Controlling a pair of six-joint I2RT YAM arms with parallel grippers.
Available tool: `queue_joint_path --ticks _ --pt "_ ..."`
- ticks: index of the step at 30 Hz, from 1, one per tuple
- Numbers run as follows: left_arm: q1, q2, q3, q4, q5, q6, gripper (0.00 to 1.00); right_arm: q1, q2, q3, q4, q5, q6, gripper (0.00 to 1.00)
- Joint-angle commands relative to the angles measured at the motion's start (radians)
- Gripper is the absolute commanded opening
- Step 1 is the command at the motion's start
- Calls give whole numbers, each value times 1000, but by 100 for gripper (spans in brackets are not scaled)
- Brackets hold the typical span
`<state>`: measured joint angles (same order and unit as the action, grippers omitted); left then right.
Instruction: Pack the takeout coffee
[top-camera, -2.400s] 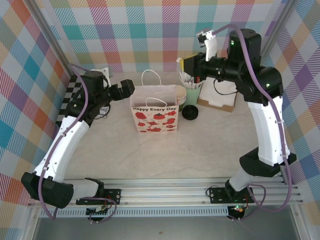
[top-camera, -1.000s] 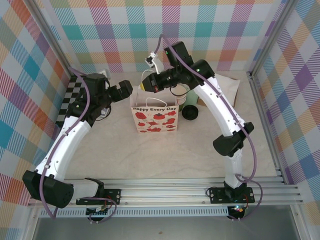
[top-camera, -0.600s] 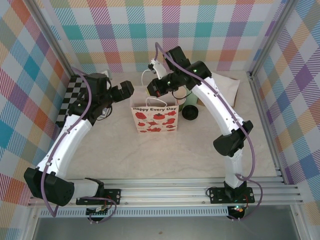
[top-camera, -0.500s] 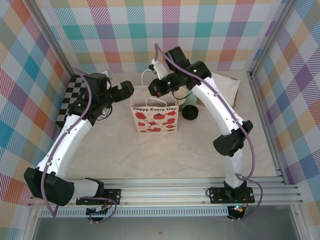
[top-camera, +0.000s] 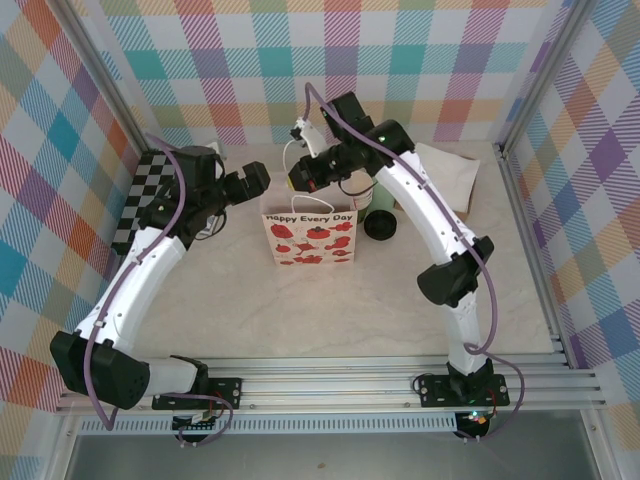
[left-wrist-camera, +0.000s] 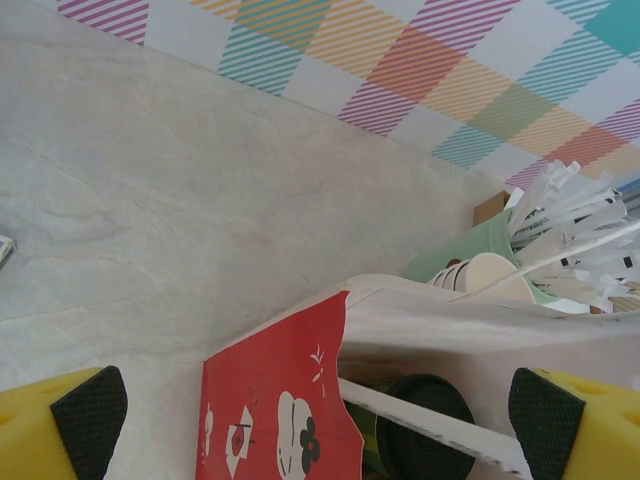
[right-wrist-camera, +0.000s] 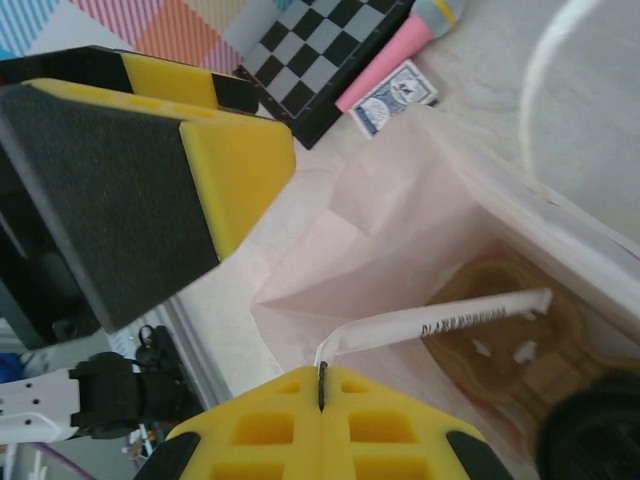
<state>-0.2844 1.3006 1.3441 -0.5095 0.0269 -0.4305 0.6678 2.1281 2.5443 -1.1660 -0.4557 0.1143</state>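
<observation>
A white paper bag printed with red tomatoes stands open mid-table; its red side panel faces the left wrist camera. Inside it stands the takeout coffee, a dark-green cup with a black lid, beside a brown cardboard insert. My right gripper hangs over the bag's mouth. In its own wrist view the right gripper is shut on a white wrapped stick that reaches down into the bag. My left gripper sits wide open just left of the bag's top, nothing between its fingers.
A second round black lid sits on the table right of the bag. Behind it are a mint cup of wrapped sticks, stacked cream-rimmed cups and a cardboard box. A checkered board lies far left.
My right arm swung left from the mint cup to above the bag, carrying the stick, and has edged a little further left. The left arm has stayed put.
</observation>
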Motion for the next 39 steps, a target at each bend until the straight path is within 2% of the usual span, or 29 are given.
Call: queue_joint_path --ticks 1,6,9,10,13,21,25,27,29,33,35,37,39 --pt "8 -2 -5 18 8 -5 100 3 2 5 21 -61 21 1" --pt "8 2 -14 23 10 -13 100 -8 -82 -205 50 185 30 7" --pt "8 9 -11 21 15 -12 100 -8 -148 -296 66 318 25 15" --pt "8 12 -10 21 14 -11 100 -8 -165 -309 65 344 17 20" --pt "8 21 -2 24 20 -16 100 -8 -185 -310 43 396 1 32" --pt "8 28 1 26 27 -22 100 -8 -236 -290 28 393 -12 45" --pt "8 22 -1 22 0 -31 100 -26 -301 -298 39 480 37 62" --pt "8 5 -20 34 -47 -53 100 -66 -362 -349 80 487 95 75" --pt "8 -15 -47 72 -37 -46 100 -124 -437 -449 145 482 154 100" --pt "8 -18 -60 126 72 -18 100 -278 -581 -706 260 523 300 100" --pt "8 -23 -66 139 86 1 100 -356 -631 -813 297 534 363 100" --pt "8 -39 -83 165 91 28 100 -443 -672 -918 343 502 413 100" --pt "9 -67 -119 221 141 79 100 -542 -691 -1009 386 443 435 100"
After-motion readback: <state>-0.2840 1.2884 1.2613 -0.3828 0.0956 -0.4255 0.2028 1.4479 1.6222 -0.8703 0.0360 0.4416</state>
